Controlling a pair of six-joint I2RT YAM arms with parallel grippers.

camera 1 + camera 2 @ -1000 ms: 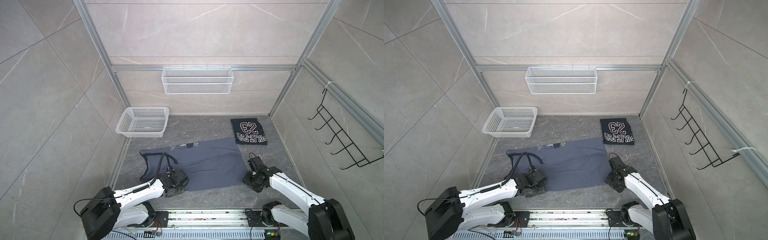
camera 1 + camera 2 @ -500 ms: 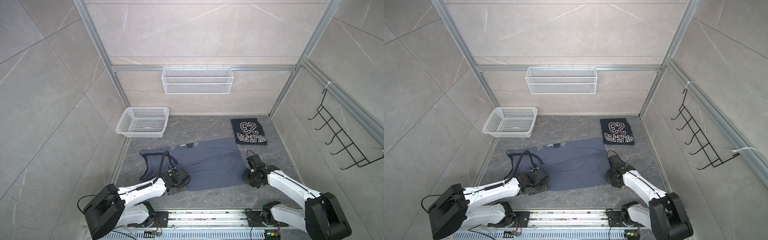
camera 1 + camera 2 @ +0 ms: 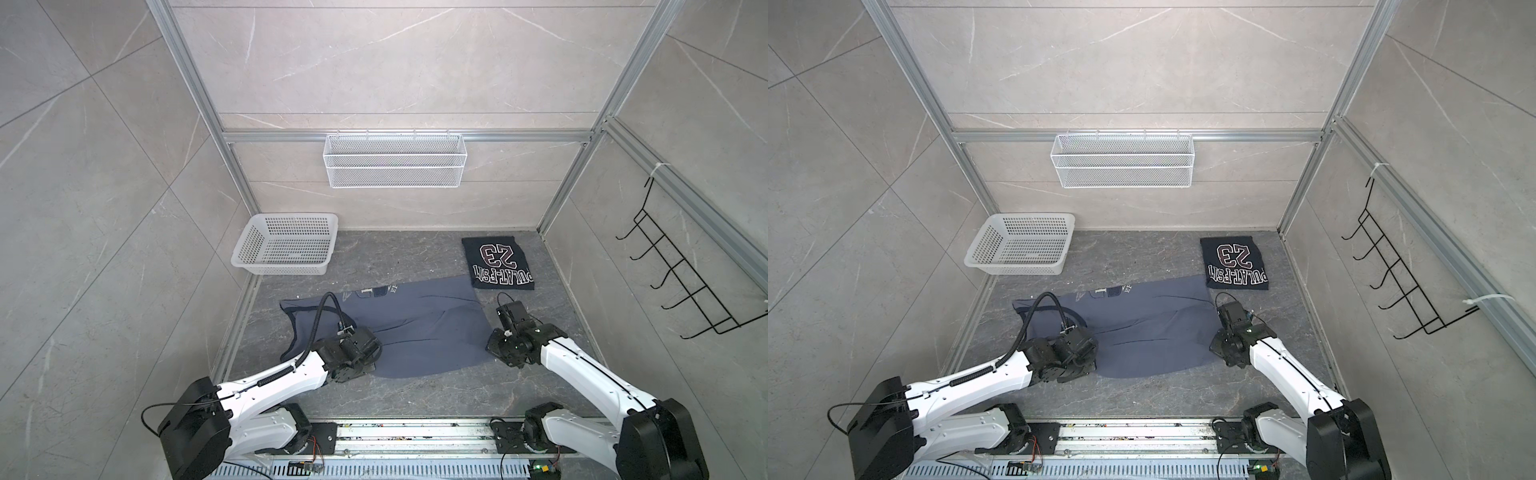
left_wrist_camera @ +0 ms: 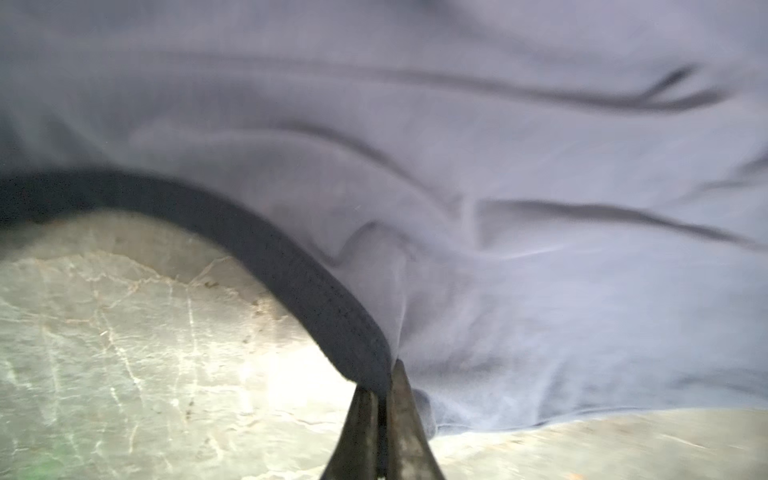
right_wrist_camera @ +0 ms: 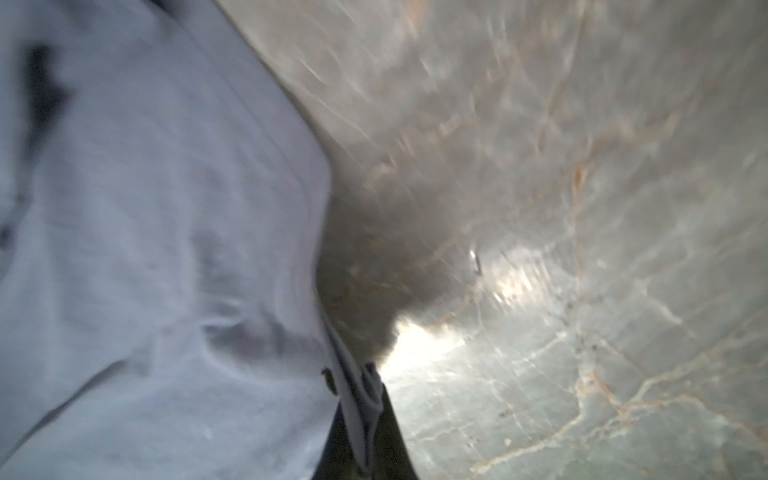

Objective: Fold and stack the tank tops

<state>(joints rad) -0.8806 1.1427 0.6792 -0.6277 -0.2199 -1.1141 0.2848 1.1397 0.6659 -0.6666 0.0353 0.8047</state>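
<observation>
The slate blue-grey tank top [image 3: 419, 328] [image 3: 1150, 328] lies spread flat mid-floor in both top views. My left gripper [image 3: 369, 354] [image 3: 1087, 353] sits low at its near left edge. In the left wrist view the left gripper [image 4: 384, 376] is shut on the top's dark armhole trim [image 4: 316, 299]. My right gripper [image 3: 495, 345] [image 3: 1217, 345] is at the top's near right corner. The right wrist view shows the right gripper [image 5: 365, 388] shut on the cloth's hem [image 5: 353, 374]. The near-black tank top with "23" [image 3: 497, 263] [image 3: 1234, 262] lies folded at the back right.
A white perforated basket [image 3: 286, 246] stands at the back left. A white wire shelf [image 3: 395, 160] hangs on the back wall and a black hook rack [image 3: 681, 286] on the right wall. The arms' rail [image 3: 415, 432] runs along the front edge.
Both grippers have shut on the blue-grey top's edges. The right one shifted a little toward the cloth; the left one moved slightly toward the back at the armhole.
</observation>
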